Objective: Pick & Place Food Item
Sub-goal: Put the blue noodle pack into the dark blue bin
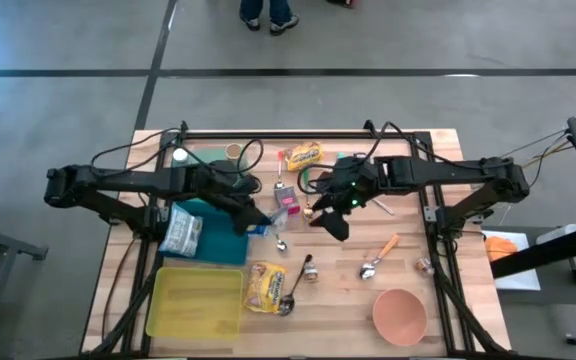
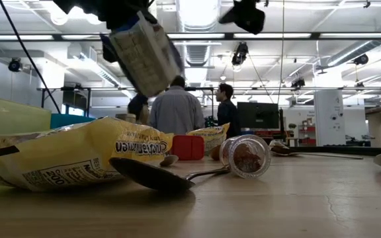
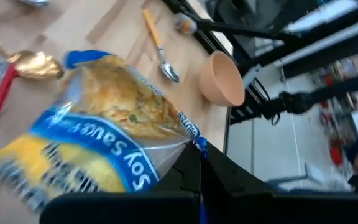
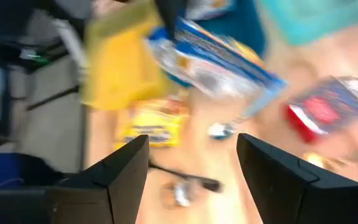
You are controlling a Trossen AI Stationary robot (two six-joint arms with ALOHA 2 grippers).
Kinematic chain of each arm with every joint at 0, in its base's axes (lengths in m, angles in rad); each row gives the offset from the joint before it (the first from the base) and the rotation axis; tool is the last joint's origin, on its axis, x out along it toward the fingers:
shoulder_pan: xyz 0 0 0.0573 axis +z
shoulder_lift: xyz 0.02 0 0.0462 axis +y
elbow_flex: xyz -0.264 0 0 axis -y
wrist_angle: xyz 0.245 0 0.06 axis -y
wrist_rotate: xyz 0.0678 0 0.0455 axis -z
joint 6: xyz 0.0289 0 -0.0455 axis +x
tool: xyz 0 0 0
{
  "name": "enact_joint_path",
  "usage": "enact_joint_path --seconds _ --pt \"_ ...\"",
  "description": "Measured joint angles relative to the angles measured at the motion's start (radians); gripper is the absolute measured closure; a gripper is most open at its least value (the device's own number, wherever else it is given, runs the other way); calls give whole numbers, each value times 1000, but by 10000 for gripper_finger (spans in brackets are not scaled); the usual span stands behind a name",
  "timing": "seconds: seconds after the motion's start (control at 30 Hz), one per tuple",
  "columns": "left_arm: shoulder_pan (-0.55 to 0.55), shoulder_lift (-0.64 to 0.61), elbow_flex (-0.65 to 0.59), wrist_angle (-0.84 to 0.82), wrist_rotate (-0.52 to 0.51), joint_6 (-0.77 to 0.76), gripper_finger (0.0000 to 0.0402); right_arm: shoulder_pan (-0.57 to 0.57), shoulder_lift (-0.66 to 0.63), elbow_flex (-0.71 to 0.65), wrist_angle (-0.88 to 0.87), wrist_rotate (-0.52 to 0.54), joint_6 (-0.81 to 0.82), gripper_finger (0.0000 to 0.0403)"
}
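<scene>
A blue soy-sauce noodle packet [image 3: 98, 130] hangs in the air from my left gripper [image 3: 199, 165], which is shut on it above the table's middle [image 1: 253, 215]. In the low view the packet [image 2: 144, 56] dangles tilted, well clear of the tabletop. My right gripper [image 4: 191, 149] hovers open just right of it [image 1: 333, 220], fingers apart with nothing between them, looking toward the packet [image 4: 210, 56]. My left gripper pinches the packet's sealed edge at one corner [image 3: 191, 138] between its two shut fingers. The packet is lifted clear and hangs tilted away from the fingers, its clear film creased toward the pinch.
A yellow tray [image 1: 196, 300] sits at the near left, with a teal tray [image 1: 213, 240] holding a packet beside it. A yellow noodle packet [image 1: 265, 285], spoons [image 1: 293, 295], a red packet [image 1: 286, 200], a small jar [image 1: 425, 265] and a pink bowl [image 1: 400, 315] lie around.
</scene>
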Motion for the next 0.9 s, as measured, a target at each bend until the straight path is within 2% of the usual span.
enact_joint_path --seconds 0.37,0.67,0.9 --pt "-1 -114 0 -203 -85 -173 401 0 -18 -1 -141 169 -36 160" --pt "-6 -238 0 -414 -148 -288 401 -3 -17 -4 -288 430 -9 160" --pt "-7 -301 0 -611 -205 -358 401 -49 -18 -50 -303 438 20 160"
